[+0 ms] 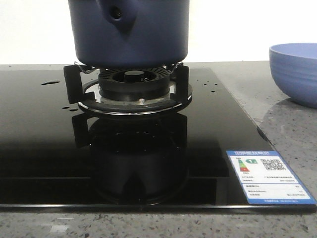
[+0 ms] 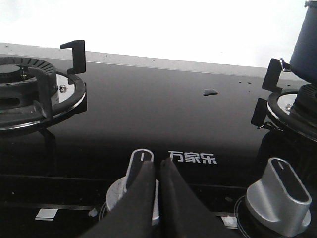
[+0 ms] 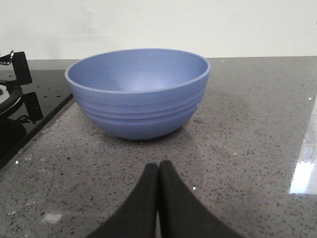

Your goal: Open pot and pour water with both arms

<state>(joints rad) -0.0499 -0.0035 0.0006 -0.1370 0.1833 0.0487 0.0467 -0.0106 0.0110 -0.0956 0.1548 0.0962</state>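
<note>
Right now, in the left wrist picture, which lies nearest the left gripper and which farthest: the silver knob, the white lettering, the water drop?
1. Silver knob, right behind the shut left gripper.
2. White lettering, just beyond on the black glass.
3. Water drop, far back.

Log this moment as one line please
pot: on burner | bowl: on counter, apart | left hand: shut, empty | right hand: shut, empty

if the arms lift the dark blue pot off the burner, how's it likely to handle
The pot looks rigid, so it probably won't flex. It is large and may hold water, so likely heavy and prone to sloshing if tilted. Its matte wall should offer fair grip, though water drops on the glass hob hint at wet, slippery spots.
</note>
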